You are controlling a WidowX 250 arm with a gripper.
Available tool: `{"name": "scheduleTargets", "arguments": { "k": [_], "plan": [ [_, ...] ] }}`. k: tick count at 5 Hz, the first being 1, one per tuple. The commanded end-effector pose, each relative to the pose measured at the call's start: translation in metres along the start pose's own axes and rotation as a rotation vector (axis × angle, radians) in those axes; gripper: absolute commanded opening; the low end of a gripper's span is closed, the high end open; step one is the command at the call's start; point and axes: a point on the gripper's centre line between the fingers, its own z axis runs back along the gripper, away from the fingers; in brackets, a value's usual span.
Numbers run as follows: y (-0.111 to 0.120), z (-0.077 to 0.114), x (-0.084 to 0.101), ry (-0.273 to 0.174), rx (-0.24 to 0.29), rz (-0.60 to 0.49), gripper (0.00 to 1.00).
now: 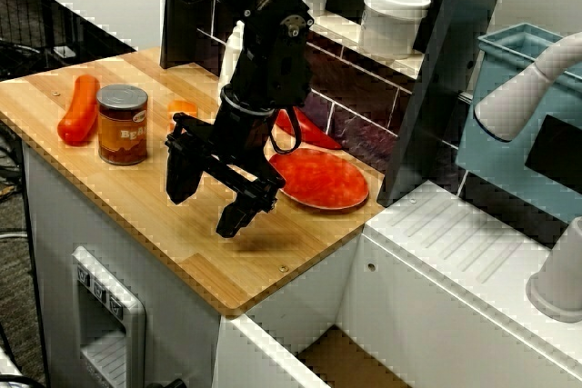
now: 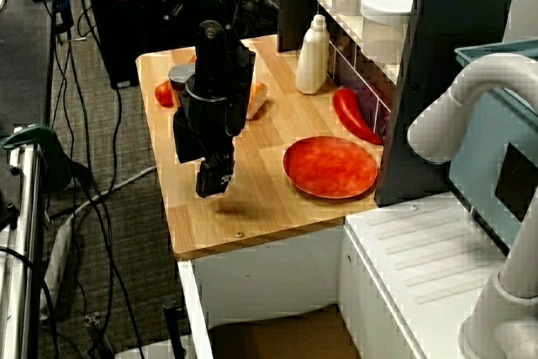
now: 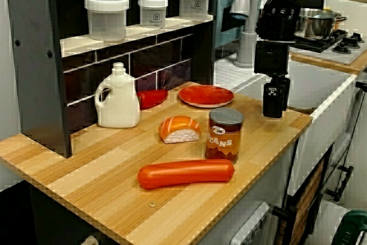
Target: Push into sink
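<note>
Sink [image 1: 341, 352] nearest in first side view: brown bottom below desk [image 1: 227, 252] edge. Fingers [image 1: 205, 197] spread, empty, hovering over bare wood; can [image 1: 122, 124] well apart.
Opposite side view: fingers [image 2: 206, 170] between can [image 2: 180, 77] and sink [image 2: 277, 334].
Shelf-facing view: can [image 3: 224, 135] upright, untouched. Judgement: approach step; next, get behind can, push toward sink.
</note>
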Motion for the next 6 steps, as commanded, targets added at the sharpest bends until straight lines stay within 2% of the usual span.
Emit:
{"name": "scheduleTargets", "arguments": {
  "k": [1, 3, 4, 5, 6],
  "plan": [
    [0.000, 0.000, 0.000, 0.000, 0.000, 0.000, 1.00],
    [0.031, 0.021, 0.002, 0.010, -0.046, -0.059, 1.00],
    [0.046, 0.027, 0.008, -0.013, -0.022, -0.090, 1.00],
    [0.069, 0.034, 0.019, -0.029, -0.040, -0.143, 1.00],
    [0.092, 0.045, 0.026, -0.032, -0.081, -0.141, 1.00]
  ]
}}
